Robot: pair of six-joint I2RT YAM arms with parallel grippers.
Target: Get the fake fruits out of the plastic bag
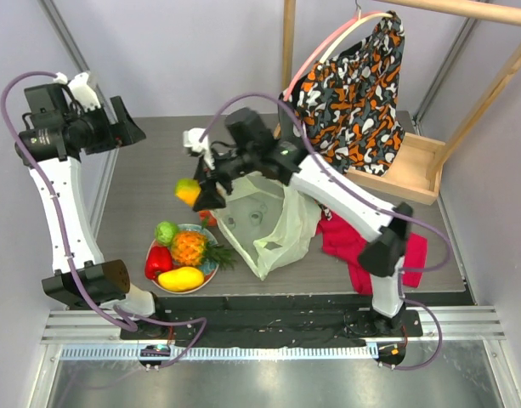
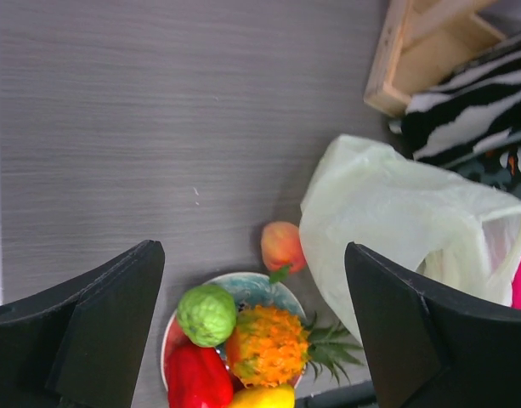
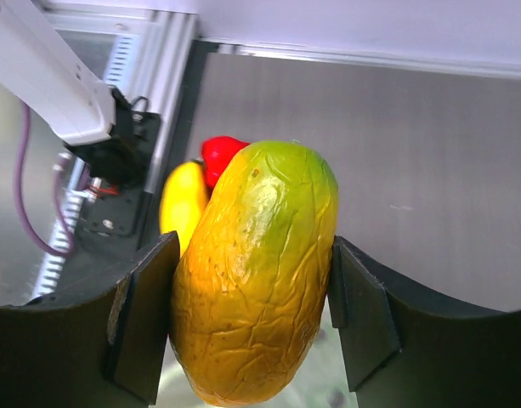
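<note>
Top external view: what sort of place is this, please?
Probably a robot laboratory test cell, not a home. The left arm and right arm are bolted to a metal rail at the table edge, and the props look staged: fake fruits on a plate, a garment on a wooden rack.

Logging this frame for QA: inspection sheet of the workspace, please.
Surface: grey wood-grain table, no spills seen.
Job's things: plastic bag crumpled on table; green fruit, pineapple, red piece, yellow mango on plate; peach beside bag; held mango off the table.
Clutter: red cloth; patterned garment hanging on wooden rack.
Grippers: left gripper open, holding nothing; right gripper shut on held mango.
Cables: purple cables along both arms, no snag seen.
Surroundings: pale walls, metal rail.
</note>
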